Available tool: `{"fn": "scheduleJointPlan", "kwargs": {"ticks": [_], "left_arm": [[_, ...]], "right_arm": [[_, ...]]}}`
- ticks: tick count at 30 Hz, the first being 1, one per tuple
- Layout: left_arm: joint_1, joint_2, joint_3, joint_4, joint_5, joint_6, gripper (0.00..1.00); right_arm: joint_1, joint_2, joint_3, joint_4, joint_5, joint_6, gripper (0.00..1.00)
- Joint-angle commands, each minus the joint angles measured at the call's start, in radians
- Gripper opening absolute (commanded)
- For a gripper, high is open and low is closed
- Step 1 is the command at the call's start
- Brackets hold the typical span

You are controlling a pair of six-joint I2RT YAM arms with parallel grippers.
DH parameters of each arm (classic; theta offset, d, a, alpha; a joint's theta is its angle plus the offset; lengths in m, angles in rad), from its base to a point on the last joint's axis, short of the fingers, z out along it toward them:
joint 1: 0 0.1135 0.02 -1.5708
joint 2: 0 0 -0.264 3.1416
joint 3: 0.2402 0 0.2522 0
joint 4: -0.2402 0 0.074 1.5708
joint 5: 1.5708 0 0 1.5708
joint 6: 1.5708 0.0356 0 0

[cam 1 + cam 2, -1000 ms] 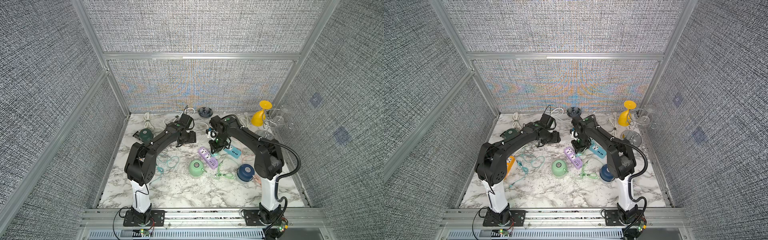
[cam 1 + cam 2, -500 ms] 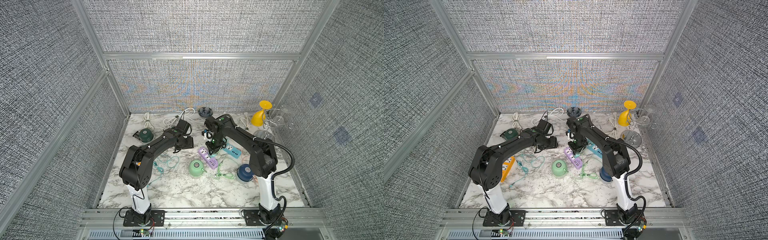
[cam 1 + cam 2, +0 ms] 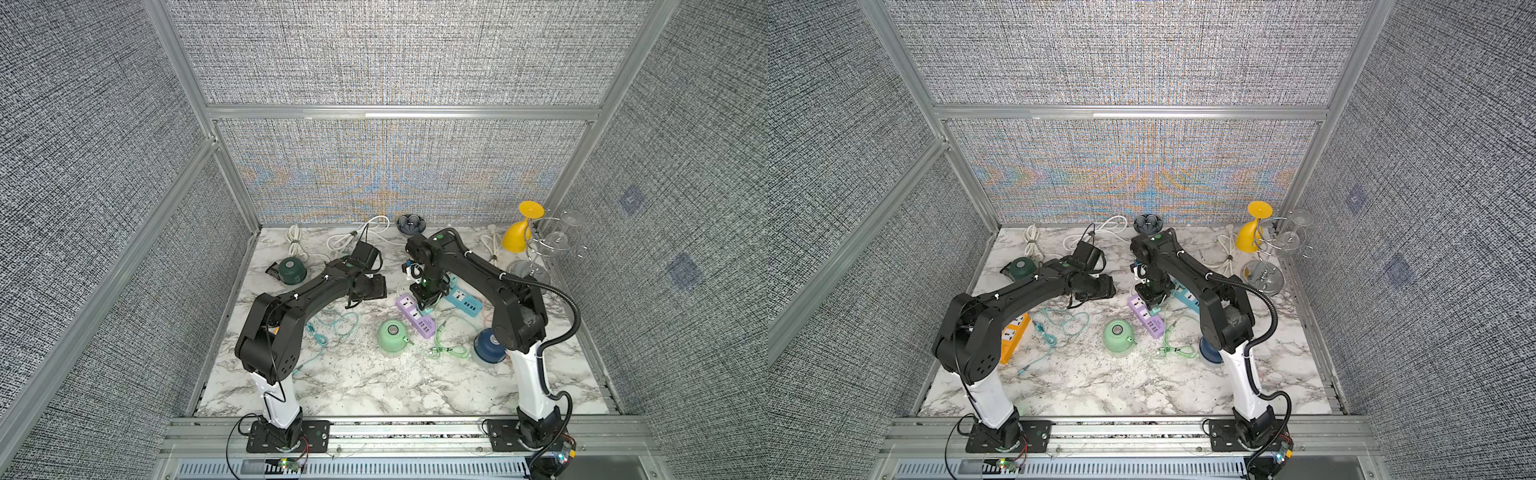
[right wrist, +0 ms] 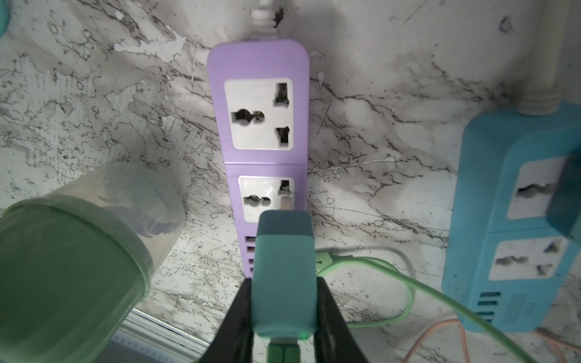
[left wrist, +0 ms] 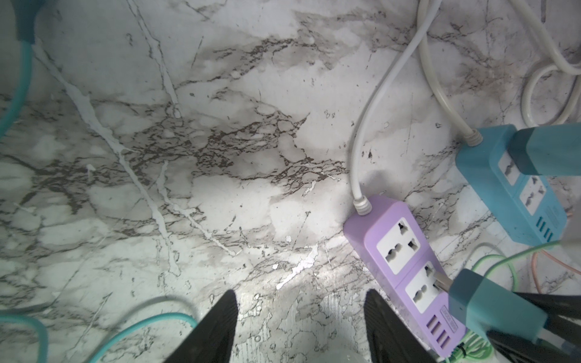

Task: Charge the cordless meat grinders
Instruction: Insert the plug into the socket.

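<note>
The right gripper (image 4: 284,289) is clamped on a teal charger adapter (image 4: 284,251). It holds the adapter's prongs at the lower socket of the purple power strip (image 4: 257,63), and the body is not yet flush against it, so this plug looks only half made. A light green cable (image 4: 393,273) runs from the adapter's rear; whether it reaches the mint green grinder (image 3: 392,336) just beside the strip I cannot tell. The left gripper (image 5: 300,301) hangs spread apart and empty over bare marble near the strip's corded end. Further out, the blue power strip (image 4: 478,220) already carries a darker adapter (image 5: 547,151), likely serving the navy blue grinder (image 3: 490,343) near the right arm's base. The dark green grinder (image 3: 292,270) sits well apart at the far left. A teal cable (image 3: 332,328) lies loose on the table and the orange power strip (image 3: 1013,336) looks unused, so that unit seems left to do.
</note>
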Motion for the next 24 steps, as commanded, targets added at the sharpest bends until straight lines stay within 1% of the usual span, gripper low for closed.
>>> {"fn": "scheduleJointPlan", "kwargs": {"ticks": [1, 15, 19, 24], "left_arm": [[0.001, -0.007, -0.004, 0.017, 0.002, -0.001, 0.65], [0.001, -0.003, -0.026, 0.032, 0.017, -0.004, 0.64], [-0.001, 0.028, -0.020, 0.044, 0.045, 0.001, 0.57], [-0.002, 0.047, -0.028, 0.062, 0.052, -0.002, 0.56]], "right_arm": [[0.002, 0.009, 0.018, -0.025, 0.005, -0.014, 0.00], [0.005, 0.069, 0.073, -0.040, 0.007, -0.023, 0.00], [0.008, 0.111, 0.113, -0.041, 0.001, -0.022, 0.00], [0.008, 0.176, 0.169, -0.050, -0.001, -0.019, 0.00]]}}
